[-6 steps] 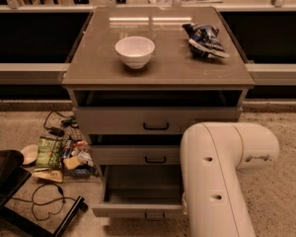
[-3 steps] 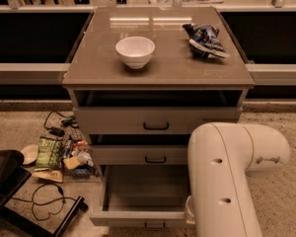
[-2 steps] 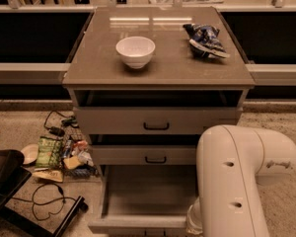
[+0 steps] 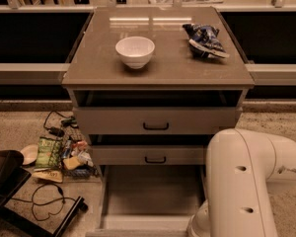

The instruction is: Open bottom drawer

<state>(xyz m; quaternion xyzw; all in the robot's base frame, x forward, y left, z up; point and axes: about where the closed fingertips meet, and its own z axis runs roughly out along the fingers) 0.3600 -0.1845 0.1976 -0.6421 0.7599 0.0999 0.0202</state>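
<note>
Gripper hidden, perhaps behind the arm [image 4: 241, 181] — state untellable; bottom drawer [image 4: 153, 189] open, bowl [image 4: 135, 51] on cabinet top [image 4: 163, 69]

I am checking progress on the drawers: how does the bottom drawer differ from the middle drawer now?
The bottom drawer is pulled far out, its inside showing; the middle drawer is pushed in. The middle drawer's black handle shows; the bottom drawer's does not. Both are grey-beige. The gripper is out of view, below the arm.
</note>
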